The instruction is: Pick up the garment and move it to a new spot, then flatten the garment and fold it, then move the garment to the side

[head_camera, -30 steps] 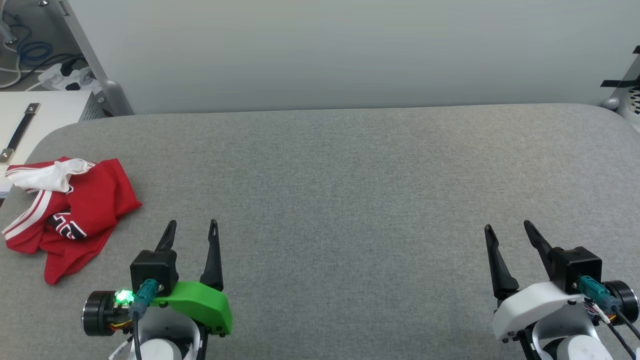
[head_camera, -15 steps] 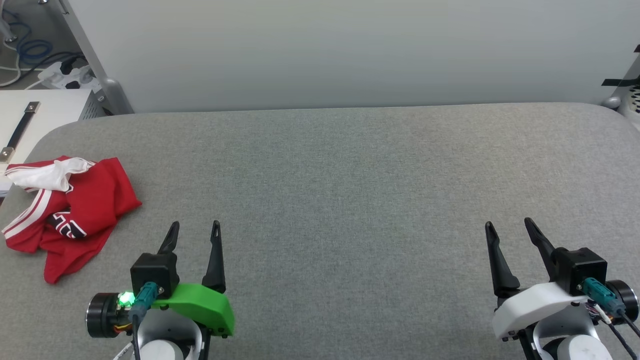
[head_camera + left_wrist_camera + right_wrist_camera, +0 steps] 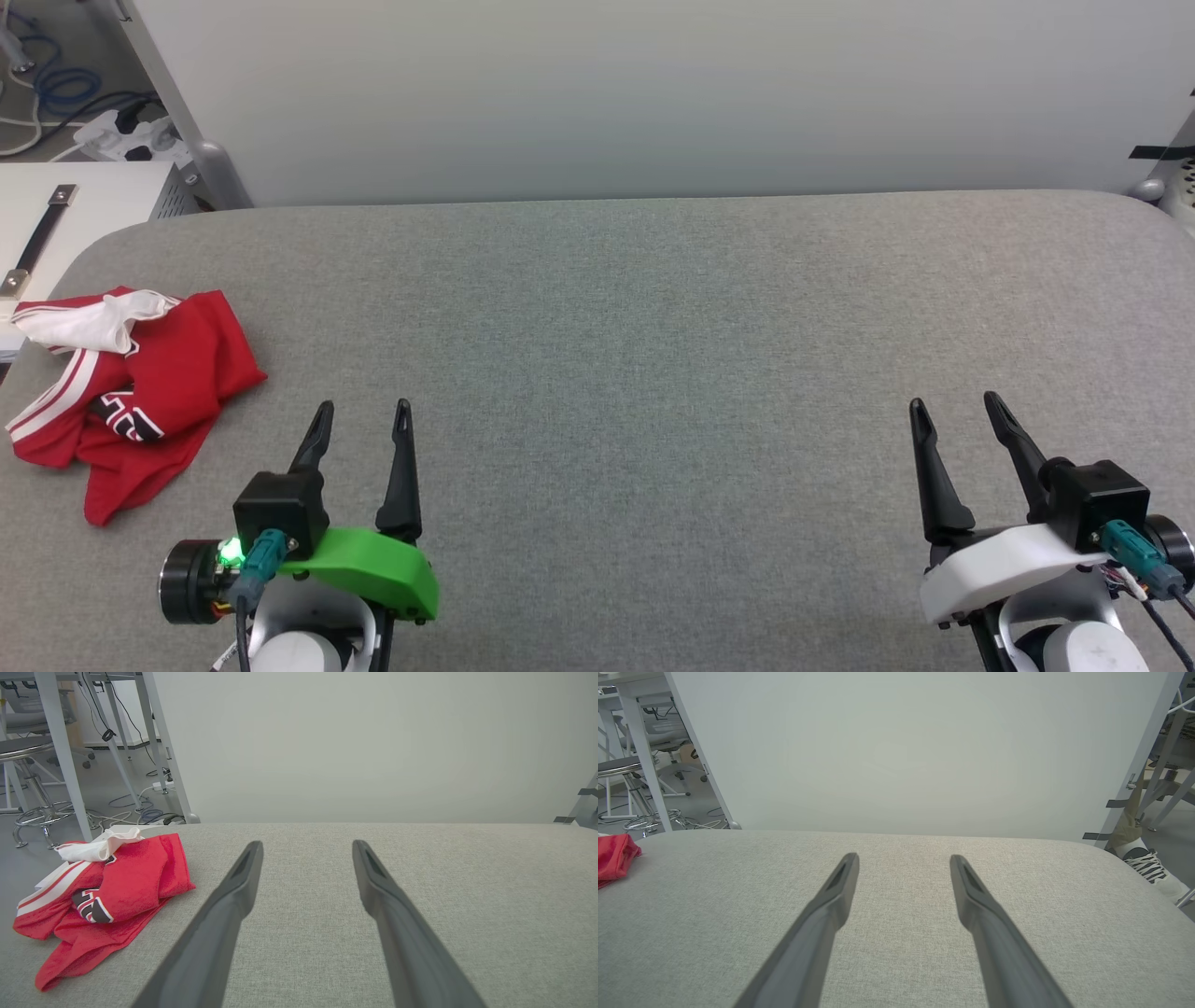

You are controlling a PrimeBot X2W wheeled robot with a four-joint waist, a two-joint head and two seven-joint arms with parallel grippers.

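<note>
Crumpled shirt point(image 3: 140, 373) lay at desk's point(image 3: 653, 373) left edge. left hand point(image 3: 363, 405) hovered near it, jaws apart, empty; right hand point(image 3: 954, 399) well away, jaws also apart, empty.

Grey woven-fabric tabletop point(image 3: 653, 308), rounded far corners. Pale flat backboard panel point(image 3: 653, 93) upright behind far edge. White cabinet top with black strap handle point(image 3: 37, 245) beyond left corner. Coiled blue cable point(image 3: 61, 93) and white power strip point(image 3: 117, 138) on floor. Chrome stool base point(image 3: 39, 814). Person's white sneaker with dark laces point(image 3: 1152, 869) past right corner.

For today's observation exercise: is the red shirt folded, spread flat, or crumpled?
Crumpled: the shirt lies bunched, white sleeve twisted on top, print partly hidden.
</note>
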